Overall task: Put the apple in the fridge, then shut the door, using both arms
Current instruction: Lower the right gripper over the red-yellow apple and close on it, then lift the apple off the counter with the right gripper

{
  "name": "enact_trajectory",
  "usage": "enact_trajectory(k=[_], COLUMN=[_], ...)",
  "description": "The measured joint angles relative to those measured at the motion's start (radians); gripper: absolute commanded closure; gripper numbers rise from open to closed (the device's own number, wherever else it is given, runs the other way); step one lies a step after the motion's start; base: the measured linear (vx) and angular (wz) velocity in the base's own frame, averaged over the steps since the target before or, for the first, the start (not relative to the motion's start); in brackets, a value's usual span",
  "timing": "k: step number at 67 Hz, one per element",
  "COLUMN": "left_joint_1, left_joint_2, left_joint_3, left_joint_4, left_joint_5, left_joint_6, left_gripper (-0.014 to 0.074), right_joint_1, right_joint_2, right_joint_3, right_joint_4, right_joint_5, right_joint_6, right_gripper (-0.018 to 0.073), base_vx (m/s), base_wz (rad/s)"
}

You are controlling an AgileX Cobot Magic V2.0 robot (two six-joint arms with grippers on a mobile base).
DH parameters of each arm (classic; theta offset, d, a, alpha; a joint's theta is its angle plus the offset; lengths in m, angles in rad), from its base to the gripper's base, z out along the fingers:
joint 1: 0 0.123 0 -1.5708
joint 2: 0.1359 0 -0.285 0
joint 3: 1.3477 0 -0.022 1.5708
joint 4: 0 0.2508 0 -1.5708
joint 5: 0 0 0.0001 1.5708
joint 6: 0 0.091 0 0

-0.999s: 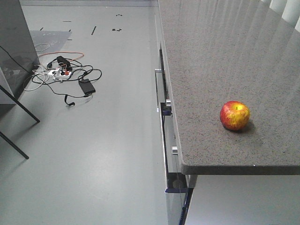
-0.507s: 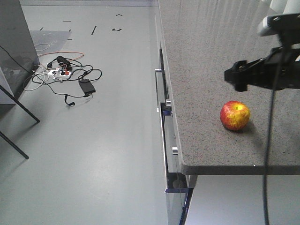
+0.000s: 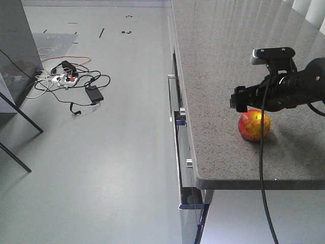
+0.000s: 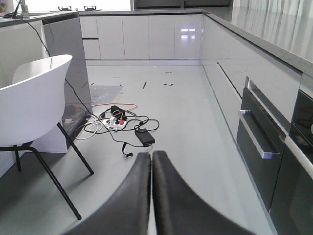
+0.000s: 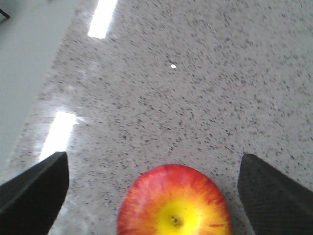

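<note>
Right gripper [image 5: 151, 164], higher up a second ago, is dropping jaws-apart over the apple [image 3: 254, 125] on the countertop [image 3: 228, 51] for the grasp; left gripper [image 4: 151, 166] is idling, fingers together.

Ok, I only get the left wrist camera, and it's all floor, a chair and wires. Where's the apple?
Observer: The apple sits on the grey speckled countertop, not far from its edge.
Operator: Is the other tool near it?
Observer: Yes. The right tool hangs just above it, open, with one finger on each side and neither touching.
Operator: Which way up is the apple?
Observer: Stem dimple up, with yellow around it.
</note>
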State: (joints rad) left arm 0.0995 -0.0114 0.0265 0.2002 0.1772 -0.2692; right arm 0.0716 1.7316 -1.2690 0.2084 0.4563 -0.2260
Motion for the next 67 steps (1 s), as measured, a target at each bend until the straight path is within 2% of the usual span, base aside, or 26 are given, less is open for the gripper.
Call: enact_trajectory(k=[16, 49, 58, 67], left_joint_1=[0.000, 0.000, 0.000, 0.000], left_joint_2=[0.000, 0.000, 0.000, 0.000], left_joint_3=[0.000, 0.000, 0.000, 0.000], left_joint_4=[0.000, 0.000, 0.000, 0.000], left_joint_5=[0.000, 0.001, 0.001, 0.001], left_joint_6=[0.000, 0.000, 0.000, 0.000], left_gripper=[0.0604, 0.0604, 0.0604, 0.0604], right_joint_1=[0.000, 0.000, 0.000, 0.000], right_joint_2=[0.031, 0.116, 0.116, 0.116], right_joint_3=[-0.002, -0.004, -0.004, -0.004], right_joint_4=[-0.104, -0.136, -0.137, -0.137], right_joint_5=[0.014, 0.075, 0.096, 0.110], right_joint_6=[0.113, 0.127, 0.127, 0.127], right_gripper=[-0.0094, -0.0073, -0.0015, 0.0097], base_vx=[0.00, 0.00, 0.00, 0.00], base_wz=[0.00, 0.00, 0.00, 0.00])
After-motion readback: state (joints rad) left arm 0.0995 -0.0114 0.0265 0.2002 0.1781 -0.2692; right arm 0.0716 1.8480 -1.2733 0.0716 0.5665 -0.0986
